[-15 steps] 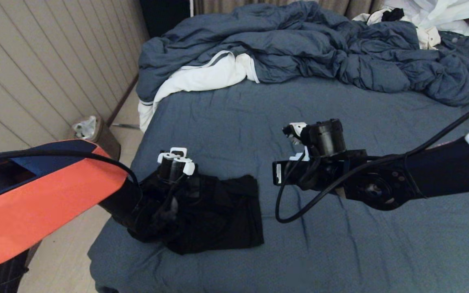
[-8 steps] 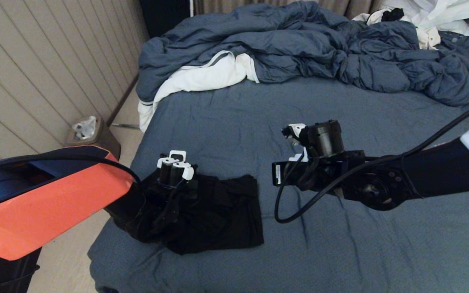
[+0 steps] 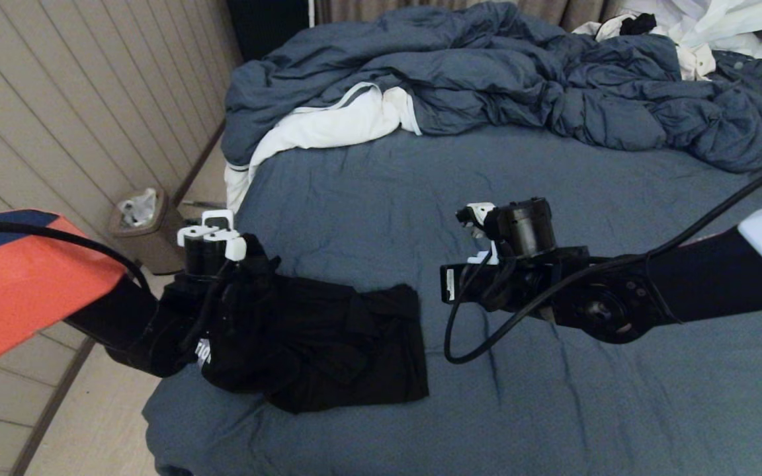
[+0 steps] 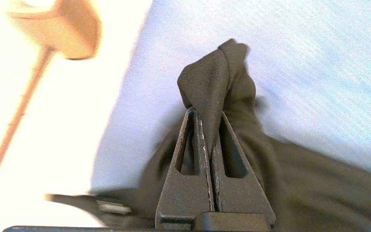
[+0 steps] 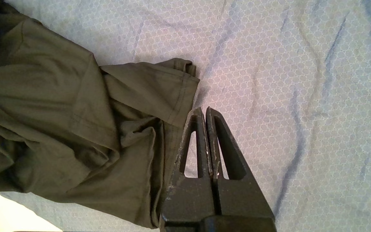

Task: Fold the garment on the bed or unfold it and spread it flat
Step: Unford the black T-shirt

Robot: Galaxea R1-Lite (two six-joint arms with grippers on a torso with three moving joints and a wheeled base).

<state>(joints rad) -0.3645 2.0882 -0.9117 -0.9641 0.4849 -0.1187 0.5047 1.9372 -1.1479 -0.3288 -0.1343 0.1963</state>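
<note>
Head view: crumpled black soft-knit T-shirt (image 3: 328, 350) lies at the near left corner of the slate-blue sheeted bed (image 3: 553, 410).
Left wrist view: left gripper (image 4: 207, 111) clamped on a shirt fold.
Right wrist view: right gripper (image 5: 204, 111) closed, empty, just beside a sleeve hem.

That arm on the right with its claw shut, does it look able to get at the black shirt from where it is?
Probably yes. The right claw hangs shut and empty just off the garment, beside a hemmed sleeve edge, with only bare bed sheet around it. The left claw pinches the far side, well apart.
</note>
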